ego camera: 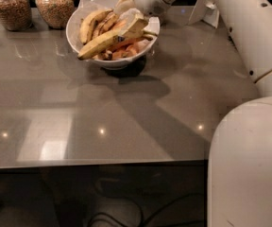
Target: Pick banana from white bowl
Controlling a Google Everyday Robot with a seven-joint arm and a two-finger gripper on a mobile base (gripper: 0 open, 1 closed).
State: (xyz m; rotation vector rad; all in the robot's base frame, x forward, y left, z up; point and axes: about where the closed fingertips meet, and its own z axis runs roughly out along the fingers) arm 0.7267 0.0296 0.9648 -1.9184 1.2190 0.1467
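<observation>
The white bowl [77, 25] stands at the back of the grey table, lined with crinkled white paper and holding several bananas. The large yellow banana [100, 45] lies across the front of the bowl, its tip pointing lower left over the rim. My gripper [135, 21] reaches in from the upper right and hangs over the right half of the bowl, right above the large banana's upper end. Shorter, browner bananas [91, 23] lie behind it.
Two glass jars of brown grains [11, 6] [55, 4] stand at the back left. A white folded card [206, 11] stands at the back right. My white arm and body [249, 126] fill the right side. The grey table [103, 117] spreads in front of the bowl.
</observation>
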